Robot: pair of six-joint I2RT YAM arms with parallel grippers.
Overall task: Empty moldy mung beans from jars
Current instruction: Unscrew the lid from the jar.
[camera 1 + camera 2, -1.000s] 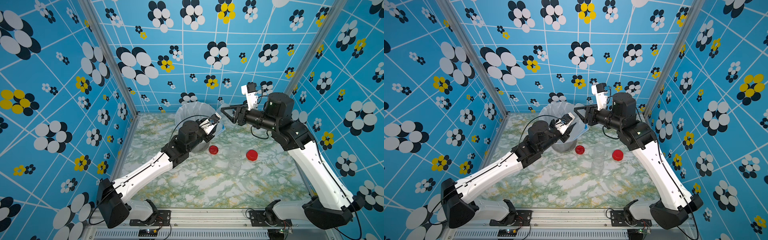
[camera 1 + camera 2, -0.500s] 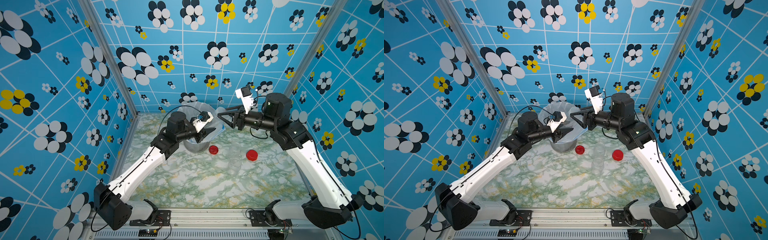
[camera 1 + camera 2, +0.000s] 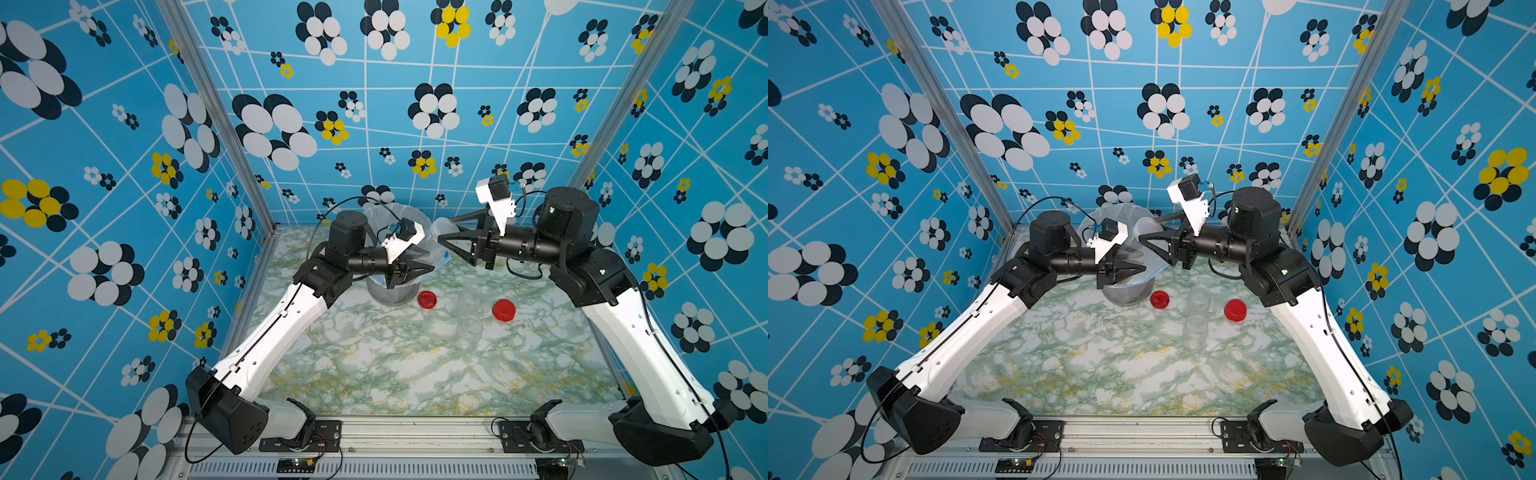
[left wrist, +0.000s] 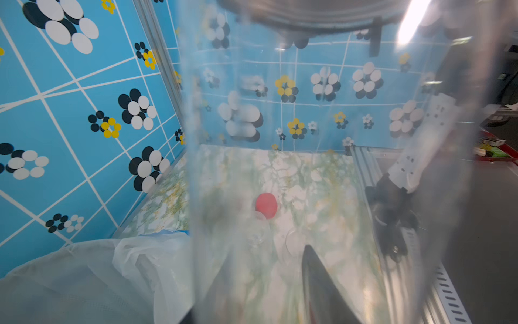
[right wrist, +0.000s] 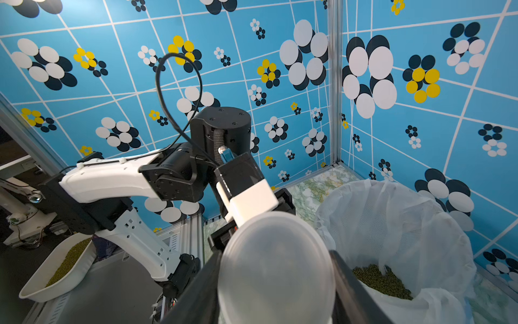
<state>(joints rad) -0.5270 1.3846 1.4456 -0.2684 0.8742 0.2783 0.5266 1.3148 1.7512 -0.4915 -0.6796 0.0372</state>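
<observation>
Two jars point(image 3: 471, 296) point(image 3: 470, 329) sit empty on the surface point(image 3: 374, 365), beans point(image 5: 381, 280) in the bin point(image 3: 386, 293). My right hand is clamped on the third jar point(image 4: 322, 140), which looks empty too; my left hand holds nothing. Nearly done, I reckon.

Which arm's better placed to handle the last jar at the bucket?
Right. The right pincer is shut on the clear jar, over the lined bucket where beans already lie. The left pincer is part open and holds nothing.
</observation>
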